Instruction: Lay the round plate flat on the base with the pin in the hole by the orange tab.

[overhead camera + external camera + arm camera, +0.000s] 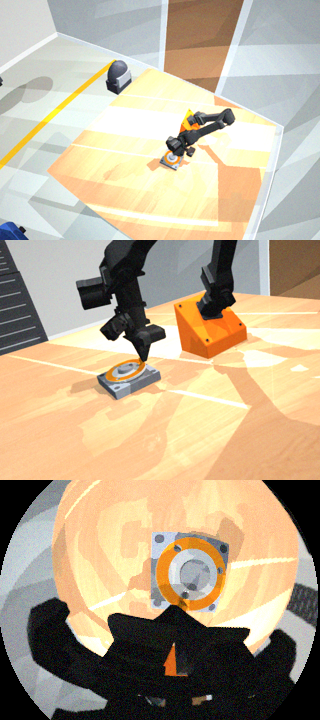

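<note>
With the end effector (142, 357) closed on nothing at the orange tab (140, 360) of the plate (125, 370), tilted on its base (128, 386), pressing down could jam it on the pin

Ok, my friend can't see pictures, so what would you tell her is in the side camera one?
A black robot gripper, fingers shut and holding nothing, points down with its tip at the far rim of a round orange plate. The plate sits over a post on a small grey base on a wooden table. The arm stands on an orange mount behind.
</note>
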Tool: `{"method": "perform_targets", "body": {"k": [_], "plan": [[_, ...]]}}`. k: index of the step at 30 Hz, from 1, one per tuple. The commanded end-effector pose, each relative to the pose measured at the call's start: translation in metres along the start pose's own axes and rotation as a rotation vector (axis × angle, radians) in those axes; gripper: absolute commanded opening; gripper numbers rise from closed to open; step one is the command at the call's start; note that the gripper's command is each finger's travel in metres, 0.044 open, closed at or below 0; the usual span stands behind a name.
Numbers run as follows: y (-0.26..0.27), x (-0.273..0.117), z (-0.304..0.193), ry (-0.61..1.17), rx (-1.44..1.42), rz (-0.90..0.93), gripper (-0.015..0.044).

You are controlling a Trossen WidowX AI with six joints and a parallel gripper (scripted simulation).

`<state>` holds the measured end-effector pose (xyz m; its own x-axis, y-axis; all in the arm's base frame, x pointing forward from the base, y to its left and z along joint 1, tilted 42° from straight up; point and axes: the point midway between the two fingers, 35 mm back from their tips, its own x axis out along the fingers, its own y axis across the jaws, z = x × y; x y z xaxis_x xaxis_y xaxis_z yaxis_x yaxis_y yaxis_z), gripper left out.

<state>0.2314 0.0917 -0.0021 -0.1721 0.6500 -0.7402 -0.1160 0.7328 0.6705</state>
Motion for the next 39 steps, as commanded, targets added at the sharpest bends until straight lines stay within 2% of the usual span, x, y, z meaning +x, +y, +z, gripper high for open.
{"method": "perform_targets", "body": {"k": [1, 19, 29, 39], "plan": [[-0.005, 0.001, -0.003, 0.005, 0.0, -0.005, 0.0], [-0.017, 0.001, -0.005, 0.005, 0.0, -0.006, 0.0], [-0.016, -0.046, -0.006, 0.005, 0.0, -0.008, 0.0], [-0.016, -0.038, -0.005, 0.003, 0.006, -0.005, 0.0]]}}
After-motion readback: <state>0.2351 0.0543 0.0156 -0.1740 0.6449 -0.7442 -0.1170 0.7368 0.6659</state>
